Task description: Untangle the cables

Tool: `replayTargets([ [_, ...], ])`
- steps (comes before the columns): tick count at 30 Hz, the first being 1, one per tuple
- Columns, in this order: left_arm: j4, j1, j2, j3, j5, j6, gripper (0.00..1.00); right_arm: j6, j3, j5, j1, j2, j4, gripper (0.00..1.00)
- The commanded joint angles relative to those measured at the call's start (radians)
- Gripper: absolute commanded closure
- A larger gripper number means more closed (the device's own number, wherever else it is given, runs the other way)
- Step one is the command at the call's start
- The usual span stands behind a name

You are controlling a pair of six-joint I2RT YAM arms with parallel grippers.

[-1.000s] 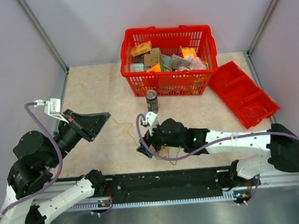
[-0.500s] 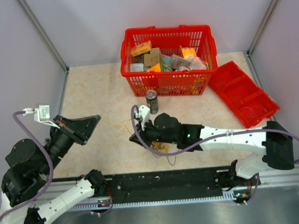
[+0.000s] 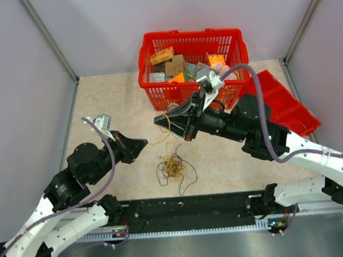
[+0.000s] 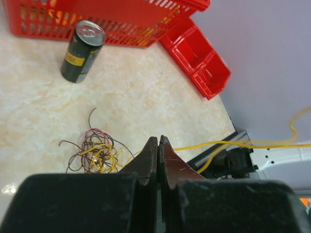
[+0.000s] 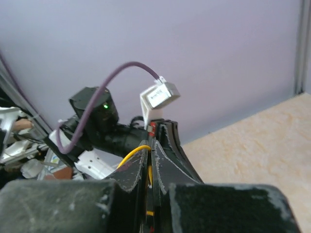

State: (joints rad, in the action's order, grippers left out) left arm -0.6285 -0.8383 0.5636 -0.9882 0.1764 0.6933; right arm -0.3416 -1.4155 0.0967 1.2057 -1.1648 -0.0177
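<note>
A small messy heap of cables (image 3: 174,165), hair-thin, some dark brown and some yellow, lies on the pale marble-look tabletop (image 3: 105,104). We see it in the middle, close to the front edge, between the two arms. No tool touches the heap.

A bit further back and to the left, the left tool (image 3: 144,143) hangs over the tabletop. Its two black fingers are pinched tight together. A thin yellow cable (image 4: 218,144) comes out from between them. On one side it seems to lead down to the heap, and on the other it goes off through the air.

Near it and a bit further back is the right tool (image 3: 157,120), held up above the tabletop. Its fingers are squeezed together too, and we see the yellow cable caught between them in the right wrist view.

Behind the right tool stands a dark drink can with a yellow label and a silver top (image 4: 82,51). From above it is mostly hidden.

Just behind the can is a red plastic basket (image 3: 169,93) full of small boxes and packs. To its right lies a flat red plastic bin (image 3: 294,117).
</note>
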Motion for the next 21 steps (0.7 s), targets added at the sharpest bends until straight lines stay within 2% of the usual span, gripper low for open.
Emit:
replayTargets([
  [1,0.165,0.004,0.01,0.075,-0.121,0.043,1.0,-0.028,0.076,-0.046,-0.029,0.016,0.064,1.0],
  [4,0.234,0.004,0.056,0.134,-0.222,0.071,1.0,-0.017,0.069,-0.066,-0.032,0.069,0.102,1.0],
  [8,0.351,0.002,0.12,0.187,-0.323,0.097,1.0,0.025,-0.058,-0.06,-0.032,0.135,0.214,1.0],
  [10,0.392,0.004,0.153,0.189,-0.363,0.1,0.85,0.047,-0.134,-0.072,-0.031,0.163,0.261,1.0],
  [12,0.409,0.002,0.171,0.191,-0.365,0.1,0.62,0.07,-0.19,-0.094,-0.032,0.189,0.31,1.0],
  [14,0.417,0.004,0.174,0.191,-0.347,0.097,0.45,0.105,-0.226,-0.139,-0.032,0.211,0.349,1.0],
  [17,0.388,0.004,0.179,0.18,-0.321,0.088,0.32,0.17,-0.224,-0.26,-0.032,0.247,0.396,1.0],
  [21,0.326,0.002,0.174,0.16,-0.295,0.069,0.26,0.248,-0.198,-0.472,-0.032,0.3,0.458,1.0],
])
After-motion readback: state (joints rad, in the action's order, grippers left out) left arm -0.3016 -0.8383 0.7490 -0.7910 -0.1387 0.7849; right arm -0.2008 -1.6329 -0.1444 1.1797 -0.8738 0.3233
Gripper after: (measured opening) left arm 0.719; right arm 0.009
